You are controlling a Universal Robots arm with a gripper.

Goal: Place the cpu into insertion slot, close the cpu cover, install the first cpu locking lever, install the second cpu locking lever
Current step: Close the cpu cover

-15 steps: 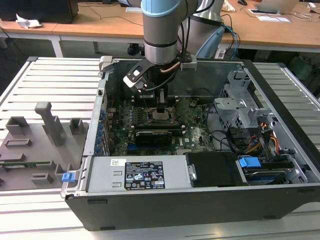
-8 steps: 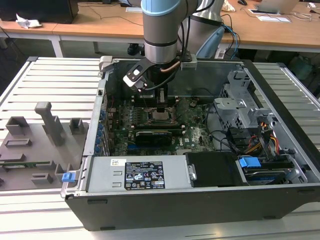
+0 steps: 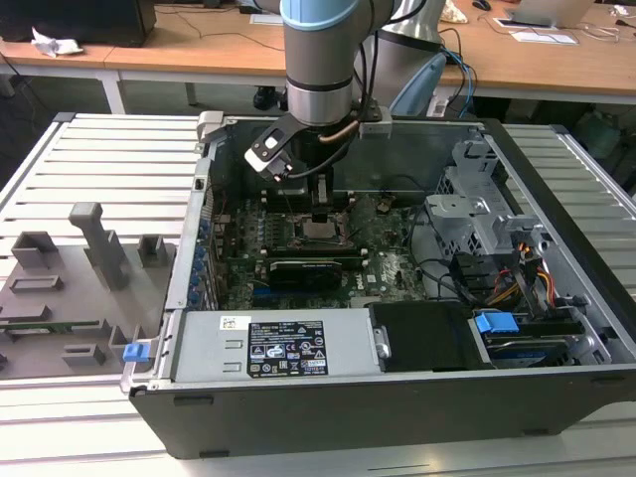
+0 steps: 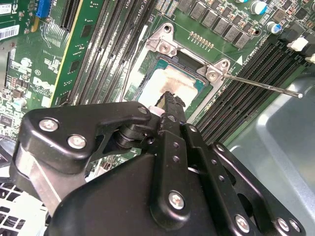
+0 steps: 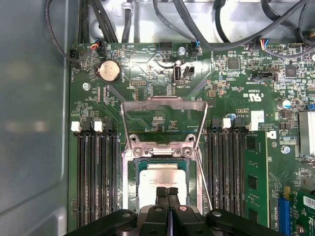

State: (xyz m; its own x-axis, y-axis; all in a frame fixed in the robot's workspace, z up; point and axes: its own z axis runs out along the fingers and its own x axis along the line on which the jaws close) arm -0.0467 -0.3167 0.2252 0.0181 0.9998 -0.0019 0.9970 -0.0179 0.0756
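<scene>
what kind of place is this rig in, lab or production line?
Probably a lab or office workroom, not a line: an open desktop PC case sits on a slatted metal table, with wooden desks carrying papers behind it.

A robotics lab, it seems: an opened computer case (image 3: 397, 407) on a slatted metal bench (image 3: 109, 159), wooden desks (image 3: 189, 55) along the exterior view's top, grey fixtures (image 3: 94, 243) at its left.

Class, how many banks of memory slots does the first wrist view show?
2: one bank beside the cpu, the other bank on its opposite side. None looks hidden.
</scene>
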